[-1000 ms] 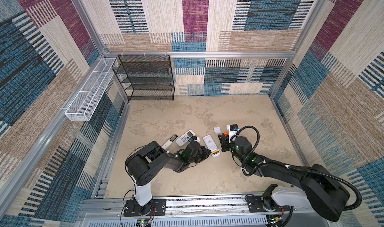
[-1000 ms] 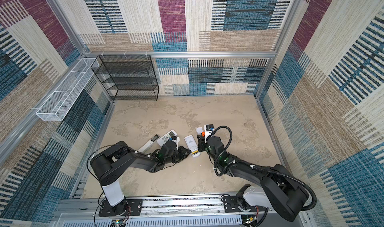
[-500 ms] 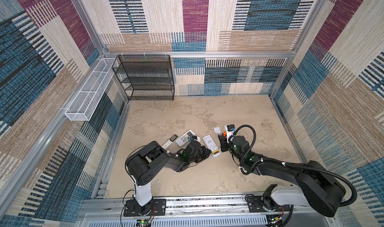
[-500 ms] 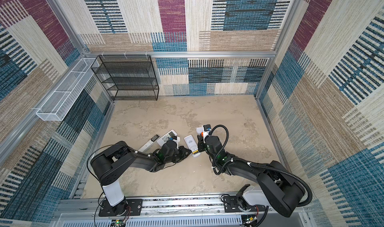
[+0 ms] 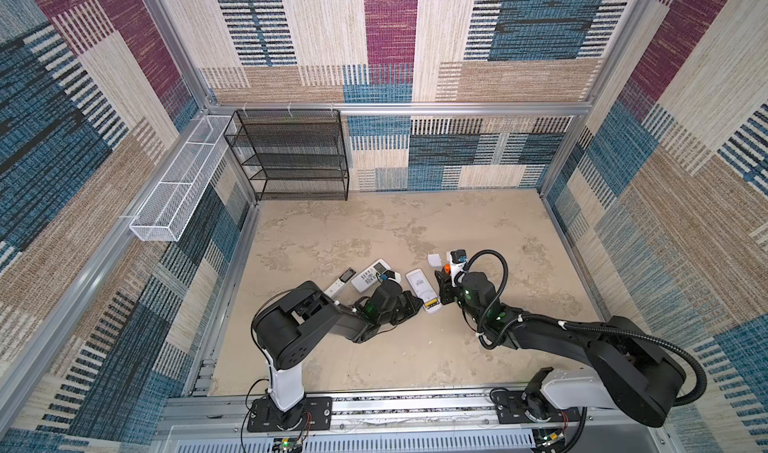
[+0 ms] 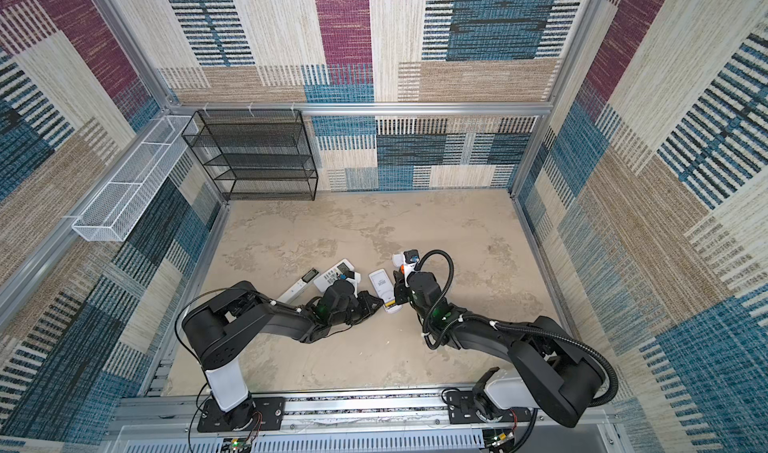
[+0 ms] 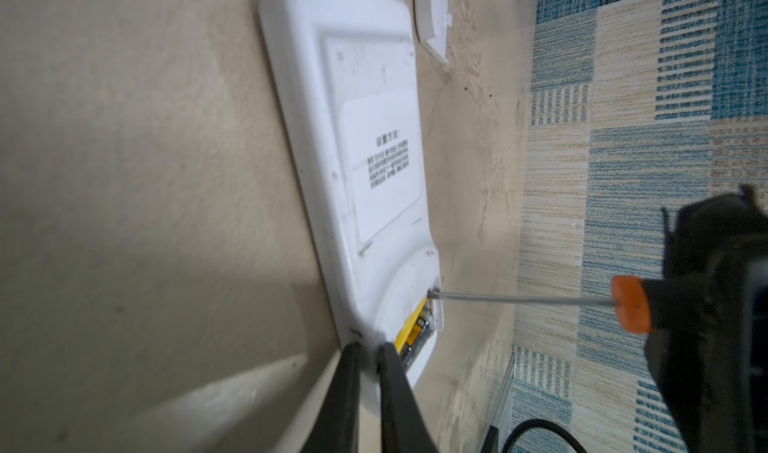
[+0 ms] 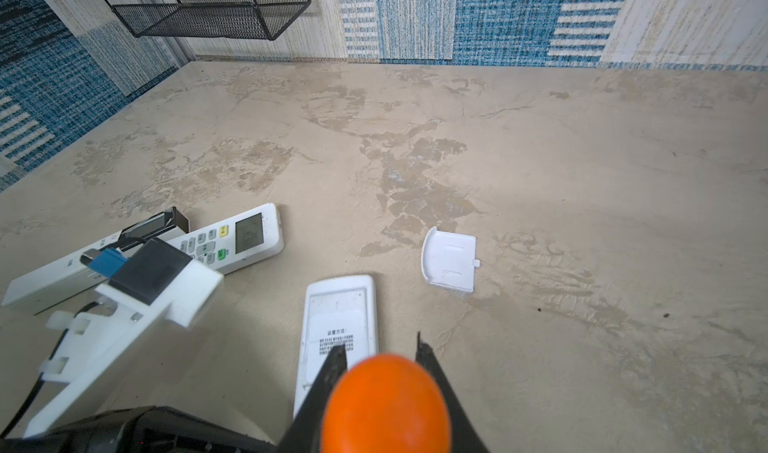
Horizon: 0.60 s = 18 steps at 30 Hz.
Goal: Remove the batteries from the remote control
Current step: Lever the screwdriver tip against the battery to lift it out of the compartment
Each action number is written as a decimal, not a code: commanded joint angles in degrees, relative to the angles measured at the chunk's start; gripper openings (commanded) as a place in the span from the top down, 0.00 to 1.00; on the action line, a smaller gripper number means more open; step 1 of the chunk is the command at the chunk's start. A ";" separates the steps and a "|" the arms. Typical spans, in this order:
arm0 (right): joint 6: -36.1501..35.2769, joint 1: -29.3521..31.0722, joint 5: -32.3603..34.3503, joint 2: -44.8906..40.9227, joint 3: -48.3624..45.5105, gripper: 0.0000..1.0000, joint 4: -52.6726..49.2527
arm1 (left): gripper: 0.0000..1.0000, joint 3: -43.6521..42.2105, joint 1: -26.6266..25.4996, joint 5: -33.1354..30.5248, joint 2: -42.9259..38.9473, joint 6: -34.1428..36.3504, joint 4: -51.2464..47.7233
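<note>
in both top views the remote control [image 5: 422, 287] lies face down between the arms, its cover [image 5: 433, 259] off at its 1 o'clock. the black wire rack [image 5: 291, 156] and white mesh basket [image 5: 166, 206], at 11 o'clock, show nothing inside.

left wrist view: a yellow battery [image 7: 413, 332] sits in the open bay with the screwdriver [image 7: 629, 309] tip at the bay's edge. the left gripper [image 7: 368, 347] jaws are narrow, seemingly pinching the remote's rim.

right wrist view: the right gripper [image 8: 380, 344] clamps the orange handle.

i'd say the cover is done and the cell is not yet out.
</note>
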 commanded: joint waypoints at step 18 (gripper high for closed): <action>7.36 -0.03 -3.20 -3.98 1.70 1.00 -2.11 | 0.88 0.03 -0.55 -0.74 -0.24 -0.27 -10.70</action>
